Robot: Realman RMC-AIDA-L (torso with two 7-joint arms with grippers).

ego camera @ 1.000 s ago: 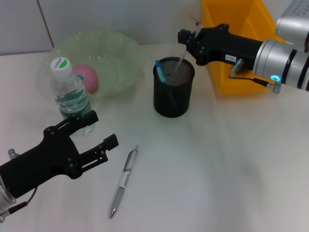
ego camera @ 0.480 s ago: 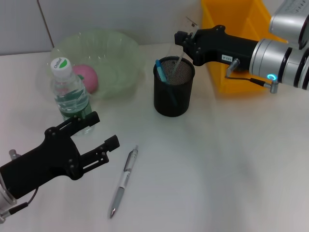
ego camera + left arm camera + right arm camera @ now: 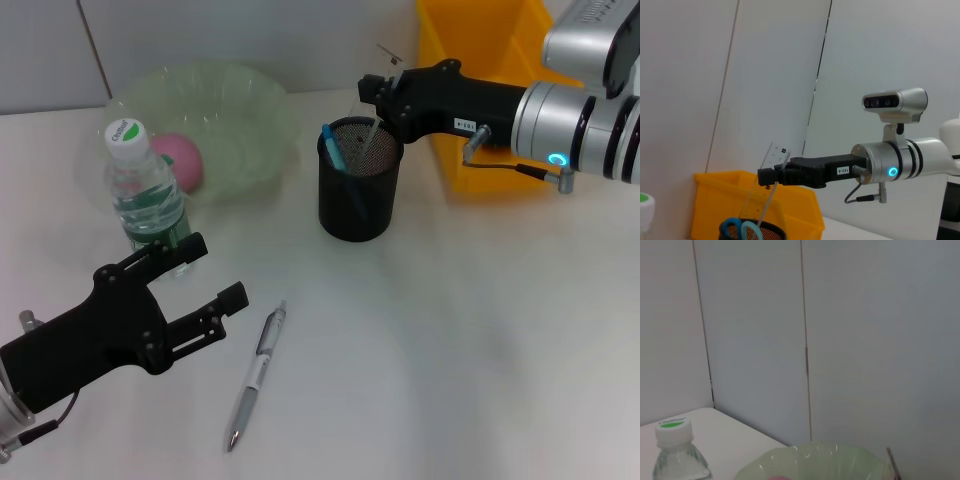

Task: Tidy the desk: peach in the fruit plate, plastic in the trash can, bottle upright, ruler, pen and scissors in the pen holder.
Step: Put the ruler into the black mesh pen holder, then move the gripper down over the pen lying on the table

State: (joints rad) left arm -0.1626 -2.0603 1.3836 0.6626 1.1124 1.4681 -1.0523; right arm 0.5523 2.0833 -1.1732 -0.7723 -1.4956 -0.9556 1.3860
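one end effector is doing the work: the right end effector (image 3: 372,92) sits just above the far rim of the pen holder (image 3: 359,180), pinched shut on the clear ruler (image 3: 369,128), whose lower end already dips inside the mesh cup. over the last second it has drifted slightly toward the robot's left and away from the yellow bin (image 3: 490,60), and the ruler now stands steeper in the holder, so the insertion looks nearly done and only the release seems left. blue-handled scissors (image 3: 333,148) already lean inside the same cup.

the left end effector (image 3: 190,280) hovers well above the near worktop (image 3: 450,360) with its fingers spread and nothing between them, unmoved across the frames. the pen (image 3: 256,373) lies flat below it, probably the next pick.

farther out, the bottle (image 3: 143,190) stands upright, and the peach (image 3: 182,160) rests in the green fruit plate (image 3: 225,110) behind it. no loose plastic shows.
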